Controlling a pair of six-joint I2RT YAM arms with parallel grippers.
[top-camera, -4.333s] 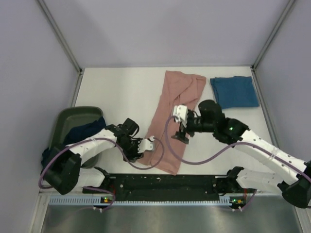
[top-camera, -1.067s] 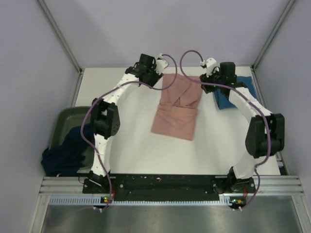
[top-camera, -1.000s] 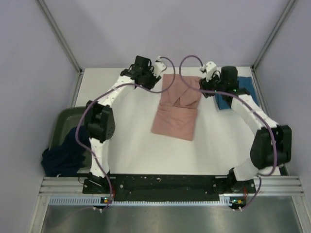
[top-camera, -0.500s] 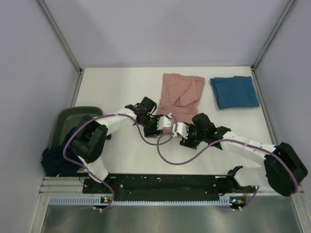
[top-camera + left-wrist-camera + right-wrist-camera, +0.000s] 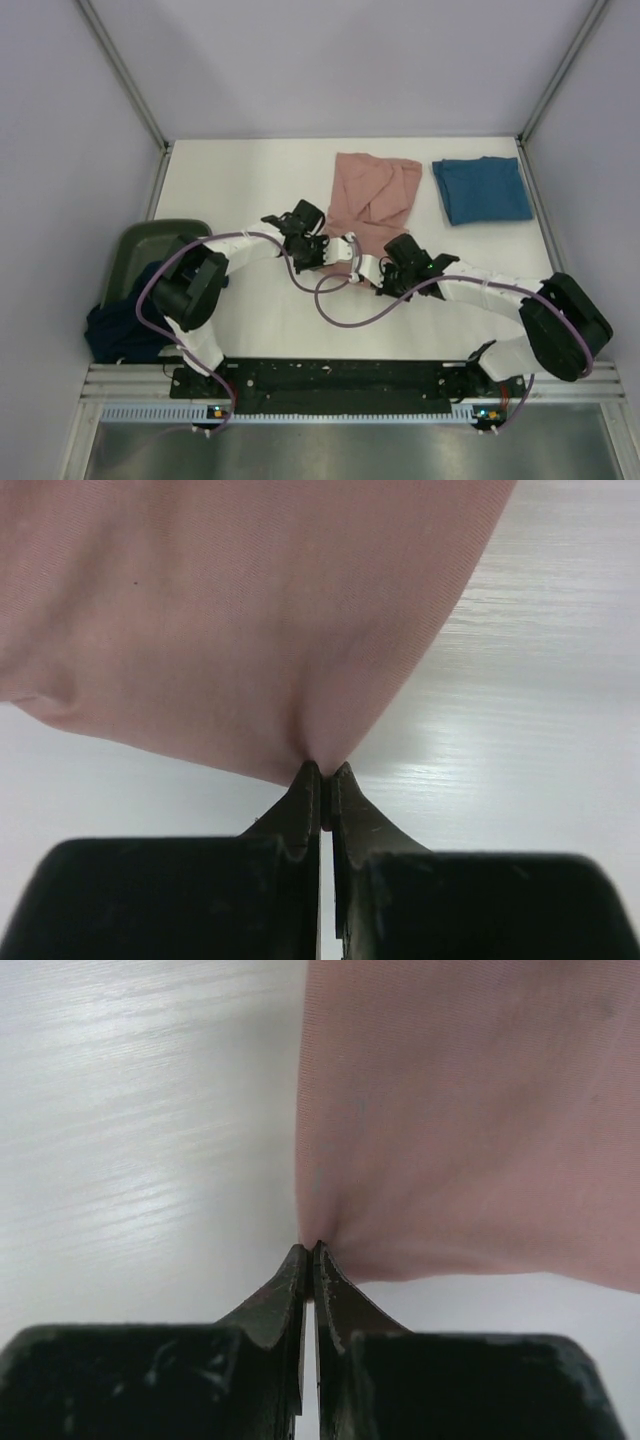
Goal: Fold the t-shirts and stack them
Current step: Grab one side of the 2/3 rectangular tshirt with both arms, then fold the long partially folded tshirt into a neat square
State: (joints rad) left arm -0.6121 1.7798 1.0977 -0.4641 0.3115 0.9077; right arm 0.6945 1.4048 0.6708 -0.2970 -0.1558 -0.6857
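The salmon-pink t-shirt (image 5: pixel 376 192) lies part-folded at the back middle of the table. Both grippers meet at its near edge. My left gripper (image 5: pixel 338 254) is shut on the pink hem at the near left corner, where the left wrist view shows the fabric (image 5: pixel 250 610) pinched at my left gripper's (image 5: pixel 325 776) tips. My right gripper (image 5: pixel 376 270) is shut on the near right corner, the cloth (image 5: pixel 470 1110) bunching at my right gripper's (image 5: pixel 309 1251) tips. The teal-blue t-shirt (image 5: pixel 482 189) lies folded at the back right. The dark navy t-shirt (image 5: pixel 125 322) hangs over the bin.
A dark green plastic bin (image 5: pixel 133 250) stands on the table's left side. Metal frame posts (image 5: pixel 122 75) rise at the table's back corners. Purple cables loop from both wrists over the white tabletop (image 5: pixel 240 190).
Both arms swung back from the shirt's far end to its near edge. Their jaws, open half a second ago, have closed on the pink hem.
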